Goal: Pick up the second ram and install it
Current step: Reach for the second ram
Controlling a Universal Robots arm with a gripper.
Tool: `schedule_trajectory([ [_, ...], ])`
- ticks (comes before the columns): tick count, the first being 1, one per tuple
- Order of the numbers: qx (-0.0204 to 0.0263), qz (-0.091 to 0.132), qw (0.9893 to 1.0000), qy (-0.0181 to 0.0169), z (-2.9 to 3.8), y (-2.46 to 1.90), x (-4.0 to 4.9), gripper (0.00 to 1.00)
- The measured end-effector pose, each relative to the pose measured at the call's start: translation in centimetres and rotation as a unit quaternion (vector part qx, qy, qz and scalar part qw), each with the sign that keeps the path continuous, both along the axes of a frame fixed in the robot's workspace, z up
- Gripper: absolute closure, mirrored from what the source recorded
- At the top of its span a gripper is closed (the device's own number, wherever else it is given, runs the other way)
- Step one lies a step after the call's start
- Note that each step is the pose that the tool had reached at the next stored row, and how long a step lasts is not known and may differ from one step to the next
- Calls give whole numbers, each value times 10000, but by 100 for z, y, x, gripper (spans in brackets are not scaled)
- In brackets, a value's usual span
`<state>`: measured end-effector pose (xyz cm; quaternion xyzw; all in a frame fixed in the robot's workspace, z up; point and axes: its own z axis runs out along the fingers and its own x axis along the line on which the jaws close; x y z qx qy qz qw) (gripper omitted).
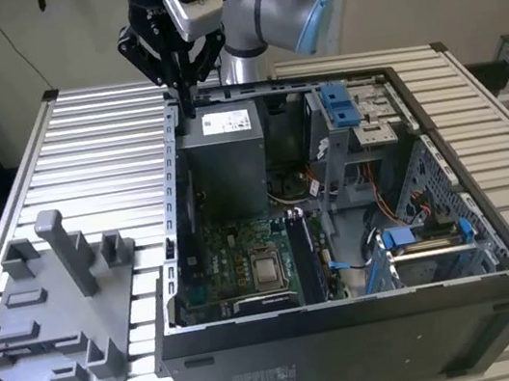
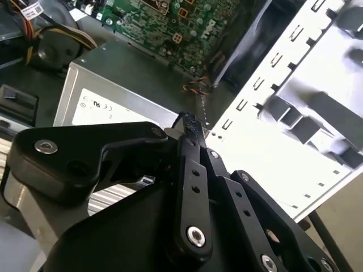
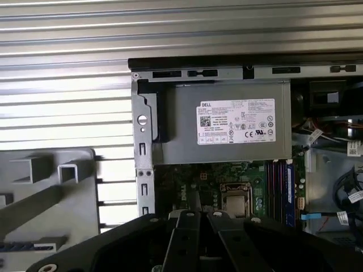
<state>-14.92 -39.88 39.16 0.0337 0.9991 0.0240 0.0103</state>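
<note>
The claw (image 1: 186, 99), pinched narrow and seemingly carrying nothing, is hovering over a corner of the power supply (image 1: 228, 151). What is likely the second ram (image 3: 25, 246) is lying lengthwise in the grey holder (image 1: 61, 321) on the bench (image 1: 91, 149), outside the case (image 1: 359, 349) and off to the exterior view's left of the claw.

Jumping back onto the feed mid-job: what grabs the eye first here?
The open computer case lying on the slatted table, motherboard exposed, dominates the exterior view. The black gripper hangs shut over its far corner, above the grey power supply. A grey fixture tray sits at the exterior view's left.
</note>
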Motion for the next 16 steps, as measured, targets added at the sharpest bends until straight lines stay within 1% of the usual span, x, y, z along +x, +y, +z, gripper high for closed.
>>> schedule_trajectory([
  [8,-4,10,10000,0,-5,0,-217,89],
  [16,-33,27,10000,0,-22,0,-444,89],
])
